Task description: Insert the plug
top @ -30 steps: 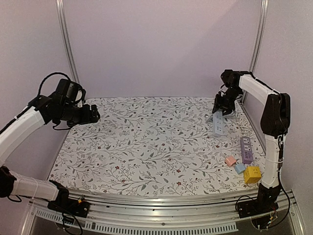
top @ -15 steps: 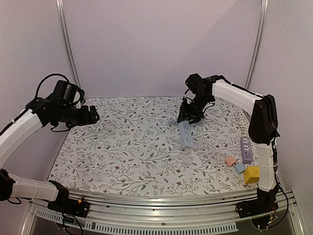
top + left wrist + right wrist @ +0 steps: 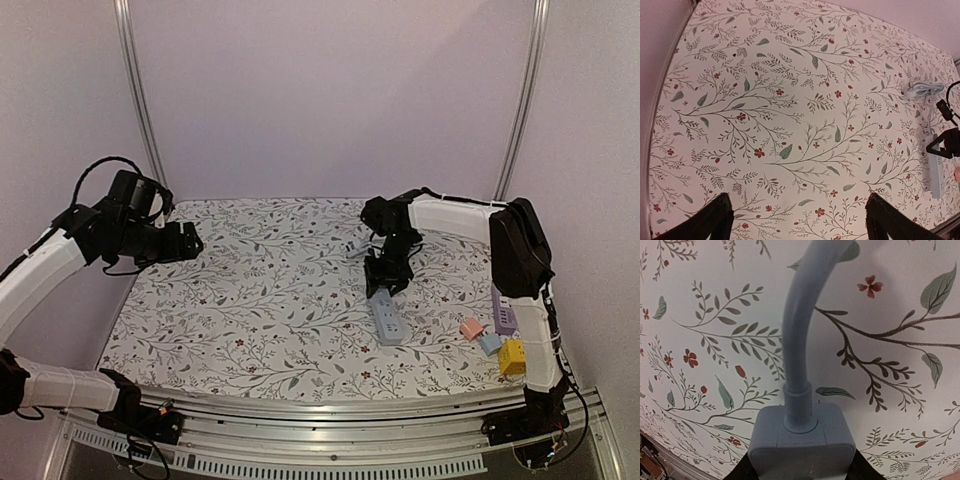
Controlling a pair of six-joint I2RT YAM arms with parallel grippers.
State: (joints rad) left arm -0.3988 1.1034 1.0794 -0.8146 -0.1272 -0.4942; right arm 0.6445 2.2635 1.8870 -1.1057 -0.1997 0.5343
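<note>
The grey-blue power strip (image 3: 388, 321) sits right of centre on the flowered tablecloth (image 3: 260, 300). Its far end, where the cable (image 3: 799, 315) comes out, is clamped in the right gripper (image 3: 388, 274). The right wrist view shows dark fingers pressed against both sides of that end. From the gripper the strip's long axis runs toward the near edge of the table, angled slightly rightward. Whether its free end rests on the cloth or hangs just above it cannot be told.

The left gripper (image 3: 186, 242) hovers over the left side with its fingers spread and nothing between them, well apart from the strip. In the left wrist view the strip shows only at the far right edge.

A purple power strip (image 3: 503, 305) and small pink, blue and yellow blocks (image 3: 514, 356) lie near the right edge, closer to the right arm. No plug can be identified with certainty. Any insertion will probably need the strip lying flat with its sockets facing up.
</note>
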